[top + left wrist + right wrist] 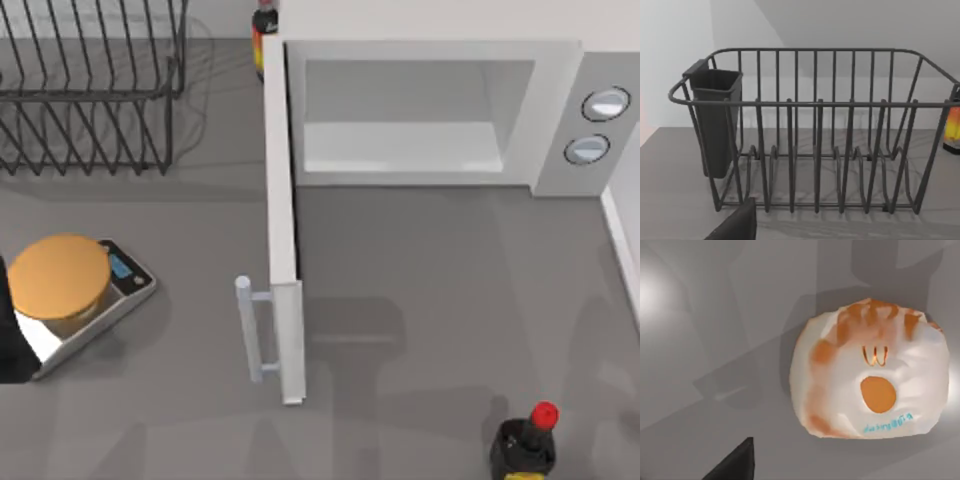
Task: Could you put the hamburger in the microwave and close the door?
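The hamburger (pixel 867 372), a pale bun with orange-red patches, lies on the grey table close under my right wrist camera. A dark part of my right gripper (pixel 732 462) shows beside it, apart from the bun. The white microwave (pixel 560 75) stands at the back right, its pale interior (pixel 400 145) open and bare. The door (pixel 282 250) is swung fully out toward the table's front, its bar handle (pixel 246 330) facing left. My left arm (pixel 10 340) sits at the table's left edge, facing the dish rack.
A black wire dish rack (pixel 90 90) (pixel 815 125) with a dark cup (pixel 715 120) fills the back left. A scale (pixel 125 285) carrying a flat orange disc (pixel 60 275) sits at the left. A red-capped dark bottle (pixel 525 440) stands front right, and another bottle (pixel 263 30) behind the door hinge.
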